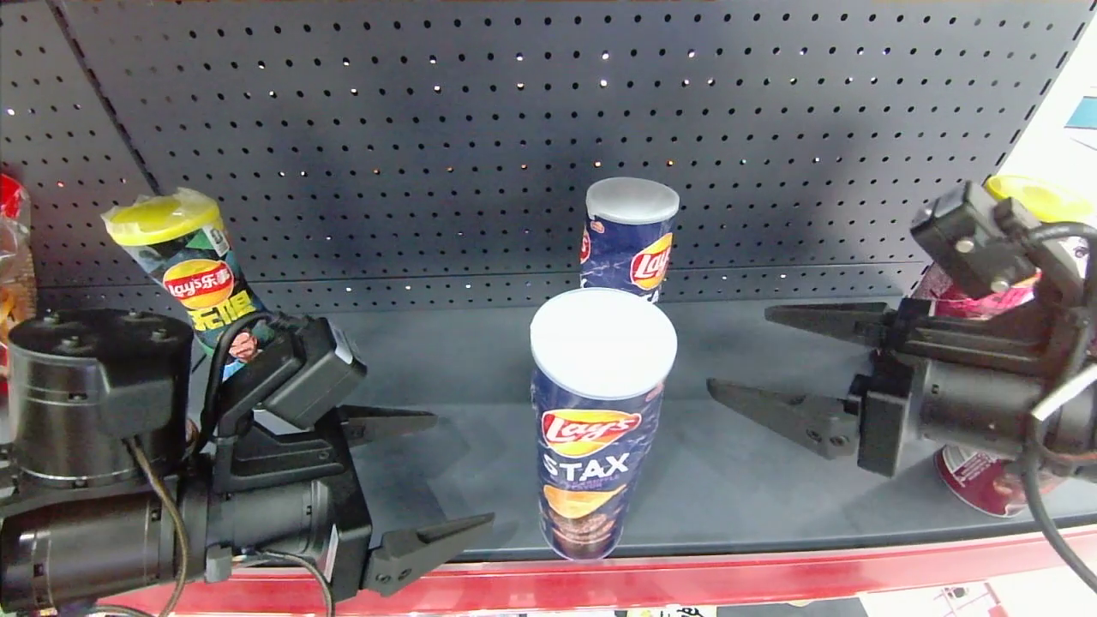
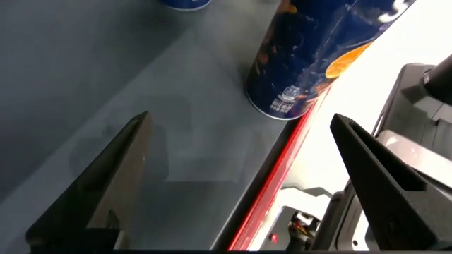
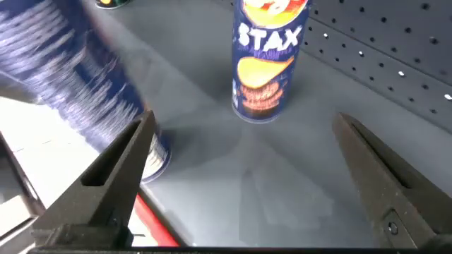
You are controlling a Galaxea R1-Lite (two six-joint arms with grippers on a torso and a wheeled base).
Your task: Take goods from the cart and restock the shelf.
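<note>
Two blue chip canisters with white lids stand upright on the grey shelf (image 1: pixel 754 480). The front canister (image 1: pixel 600 428) is near the red shelf lip, and the rear canister (image 1: pixel 630 240) is by the pegboard. My left gripper (image 1: pixel 463 470) is open, low and to the left of the front canister, holding nothing. In the left wrist view the front canister's base (image 2: pixel 289 77) lies ahead of the open left gripper (image 2: pixel 240 141). My right gripper (image 1: pixel 739 350) is open and empty, to the right of both canisters. From the right gripper (image 3: pixel 244 118) I see the rear canister (image 3: pixel 268 63) and the front canister (image 3: pixel 78 92).
A yellow-lidded canister (image 1: pixel 193 274) leans at the shelf's left, behind my left arm. A red canister (image 1: pixel 986 480) with a yellow lid stands at the right, behind my right arm. The perforated back panel (image 1: pixel 428 128) closes the shelf. A red lip (image 1: pixel 686 578) runs along its front.
</note>
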